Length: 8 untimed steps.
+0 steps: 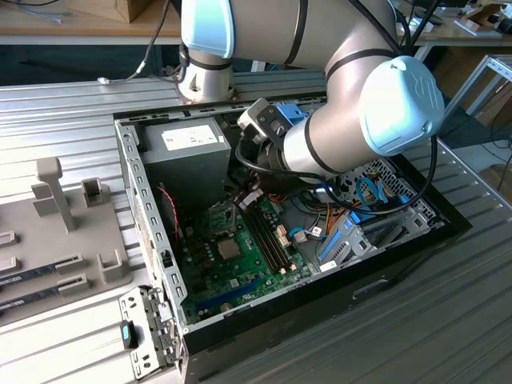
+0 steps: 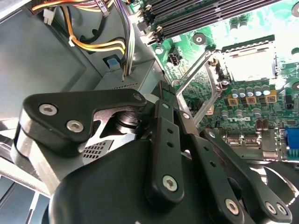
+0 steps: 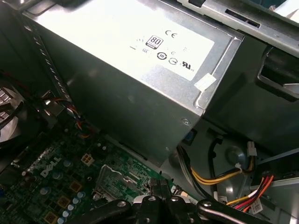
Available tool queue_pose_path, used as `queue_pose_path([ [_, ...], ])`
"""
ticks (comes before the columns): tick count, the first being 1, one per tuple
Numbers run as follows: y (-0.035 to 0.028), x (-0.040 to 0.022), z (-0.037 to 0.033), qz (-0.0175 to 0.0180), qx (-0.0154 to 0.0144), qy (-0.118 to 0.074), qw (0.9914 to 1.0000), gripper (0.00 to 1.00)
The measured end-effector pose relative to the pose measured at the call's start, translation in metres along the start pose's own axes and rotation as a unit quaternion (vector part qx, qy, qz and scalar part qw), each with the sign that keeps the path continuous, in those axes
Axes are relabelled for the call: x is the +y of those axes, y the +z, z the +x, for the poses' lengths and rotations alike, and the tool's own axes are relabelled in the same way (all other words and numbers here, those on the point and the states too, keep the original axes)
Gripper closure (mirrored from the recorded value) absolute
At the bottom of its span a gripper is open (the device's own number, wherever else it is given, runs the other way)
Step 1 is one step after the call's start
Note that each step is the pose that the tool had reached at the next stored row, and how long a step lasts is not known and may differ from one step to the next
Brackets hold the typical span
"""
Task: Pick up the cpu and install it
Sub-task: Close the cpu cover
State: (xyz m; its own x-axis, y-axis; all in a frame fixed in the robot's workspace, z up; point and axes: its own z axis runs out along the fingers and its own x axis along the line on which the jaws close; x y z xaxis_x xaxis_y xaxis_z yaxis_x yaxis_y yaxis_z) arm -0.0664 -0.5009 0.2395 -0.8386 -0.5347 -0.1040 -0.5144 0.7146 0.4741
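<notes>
My gripper [image 1: 242, 194] is down inside the open computer case [image 1: 152, 240], just above the green motherboard [image 1: 240, 264]. In both wrist views the black fingers [image 2: 161, 109] are drawn together, the gripper [image 3: 161, 185] shut with nothing visible between them. Just beyond the gripper [image 2: 167, 91] lies the processor socket [image 2: 247, 63], its metal load frame [image 2: 196, 79] swung up and open. Inside the socket is a pale silvery square; I cannot tell whether it is the cpu.
The grey power supply [image 3: 131, 70] stands close beside the gripper, with yellow and orange cables [image 2: 98, 44] hanging near. Memory slots [image 1: 268, 236] run alongside the socket. At the exterior view's left, a grey fixture [image 1: 64, 216] holds long memory sticks [image 1: 40, 272]. Metal drive bays and cables [image 1: 360, 224] of mixed colours fill the case's right.
</notes>
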Motion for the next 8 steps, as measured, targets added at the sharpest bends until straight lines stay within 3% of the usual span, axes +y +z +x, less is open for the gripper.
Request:
queue_pose_path([
  [2, 0.0000, 0.0000, 0.0001, -0.0127, -0.0079, -0.003, 0.99988, 0.89],
  [4, -0.0001, 0.0000, 0.0001, -0.0154, -0.0096, -0.003, 0.99983, 0.89],
  [8, 0.0013, -0.0041, -0.0032, -0.0167, -0.0083, -0.002, 0.99982, 0.89],
])
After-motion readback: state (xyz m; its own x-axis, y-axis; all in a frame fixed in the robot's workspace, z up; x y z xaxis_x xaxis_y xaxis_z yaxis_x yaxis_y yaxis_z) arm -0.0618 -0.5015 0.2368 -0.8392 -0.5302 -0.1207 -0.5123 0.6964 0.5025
